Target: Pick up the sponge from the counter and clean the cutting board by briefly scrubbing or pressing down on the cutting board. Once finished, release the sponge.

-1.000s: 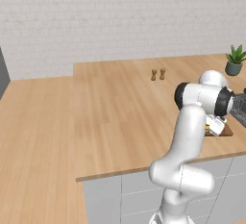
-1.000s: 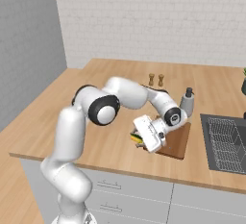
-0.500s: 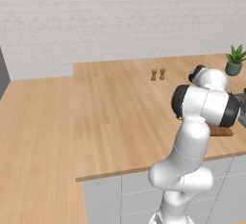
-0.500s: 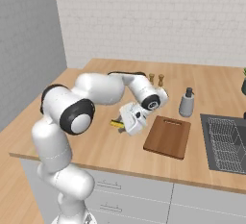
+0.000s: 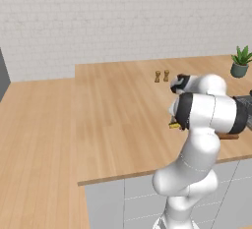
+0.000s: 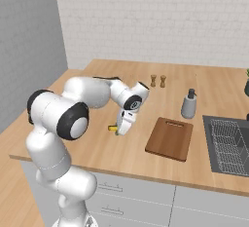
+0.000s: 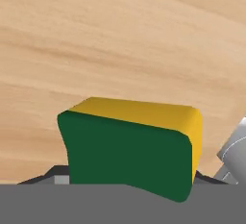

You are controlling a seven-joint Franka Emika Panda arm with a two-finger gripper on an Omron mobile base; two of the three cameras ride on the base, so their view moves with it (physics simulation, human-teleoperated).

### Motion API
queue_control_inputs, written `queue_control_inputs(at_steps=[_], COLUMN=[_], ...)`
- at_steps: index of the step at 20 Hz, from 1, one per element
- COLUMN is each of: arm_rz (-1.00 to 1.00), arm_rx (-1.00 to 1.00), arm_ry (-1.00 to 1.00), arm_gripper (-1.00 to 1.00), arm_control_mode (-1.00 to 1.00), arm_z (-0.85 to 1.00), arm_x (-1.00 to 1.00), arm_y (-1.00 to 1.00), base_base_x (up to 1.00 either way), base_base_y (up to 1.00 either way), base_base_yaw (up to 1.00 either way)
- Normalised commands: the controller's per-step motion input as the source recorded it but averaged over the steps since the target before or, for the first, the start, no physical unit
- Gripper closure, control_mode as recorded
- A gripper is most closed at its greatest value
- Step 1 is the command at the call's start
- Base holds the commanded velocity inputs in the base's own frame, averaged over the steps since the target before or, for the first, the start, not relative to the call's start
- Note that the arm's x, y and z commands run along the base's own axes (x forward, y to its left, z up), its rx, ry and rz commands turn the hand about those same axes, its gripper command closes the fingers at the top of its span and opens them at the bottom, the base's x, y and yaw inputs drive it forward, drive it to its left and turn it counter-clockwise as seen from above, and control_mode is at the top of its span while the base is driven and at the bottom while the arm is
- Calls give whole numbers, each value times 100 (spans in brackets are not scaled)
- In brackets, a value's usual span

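My gripper [image 6: 118,128] is shut on the sponge [image 7: 129,151], over the light wood counter [image 6: 92,87] a little to the left of the cutting board [image 6: 170,137]. In the hand view the sponge's dark green face fills the lower middle, with yellow foam along its top and right edge; it hides most of the fingers. A yellow corner of the sponge [image 6: 113,128] pokes out beside the hand in the right base view, and another bit of the sponge [image 5: 173,125] peeks from behind the arm in the left base view. The dark reddish-brown board lies flat with nothing on it.
A grey soap dispenser [image 6: 188,104] stands behind the board, and a sink [image 6: 228,143] lies to its right. Two small wooden shakers [image 6: 158,80] stand farther back. A potted plant [image 5: 240,62] is at the far right corner.
The arm has swung left, carrying the sponge from over the cutting board's left part to above the bare counter beside it.
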Motion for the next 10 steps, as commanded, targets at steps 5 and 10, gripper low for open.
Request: queue_control_inputs(at_steps=[5,10], arm_rz=[0,0], arm_rx=[-18,-17], arm_ry=[-3,-6], arm_gripper=[100,100], arm_control_mode=[-100,-100], arm_z=[-73,-91], arm_x=[5,0], arm_y=[-1,0], base_base_x=[0,0], base_base_y=[0,0], base_base_yaw=[0,0])
